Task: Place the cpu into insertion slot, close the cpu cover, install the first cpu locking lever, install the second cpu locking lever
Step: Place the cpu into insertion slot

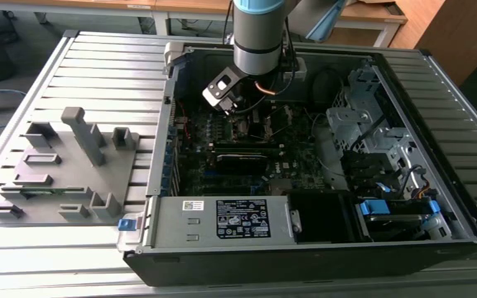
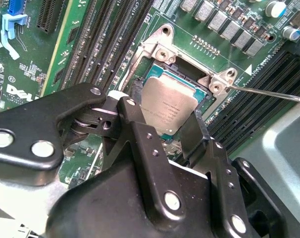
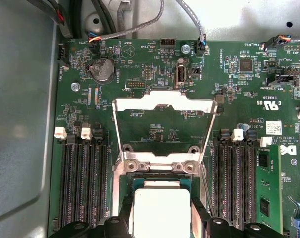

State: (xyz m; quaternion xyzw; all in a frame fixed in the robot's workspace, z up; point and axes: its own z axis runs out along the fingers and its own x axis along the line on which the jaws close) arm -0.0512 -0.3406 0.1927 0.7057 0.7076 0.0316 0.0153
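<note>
In the exterior view, a grey fixture tray [image 1: 64, 167] lies on the slatted table [image 1: 122, 62], well away from the gripper toward the exterior view's left. Next to it is the open computer case [image 1: 159, 174]. The arm [image 1: 259, 37] reaches down into the case and holds the gripper [image 1: 236, 107] low over the motherboard [image 1: 222, 180]. The labelled power supply [image 1: 222, 217] sits well apart from the gripper, nearer the camera. The drive cage [image 1: 363, 124] stands off toward the exterior view's right.

In the second wrist view, the two black fingers [image 2: 132, 124] press against opposite edges of the cpu [image 2: 167, 101], so the gripper is grasping the chip. The cpu lies flat, directly over the insertion slot [image 2: 187, 69], with its green border inside the socket's rim. I cannot tell whether it is fully seated. A thin wire locking lever [image 2: 269, 92] juts out from one corner of the socket, free of it and clear of the fingers.

In the first wrist view, long black memory slots [image 3: 83, 183] flank the gripper on both sides. The cpu cover [image 3: 165, 102] is swung open just beyond the fingertips, hinged at the far edge of the slot, and the green board shows through its square cut-out. The cover is not over the cpu. A round coin cell [image 3: 103, 69] sits on the board farther out, past the cover.
</note>
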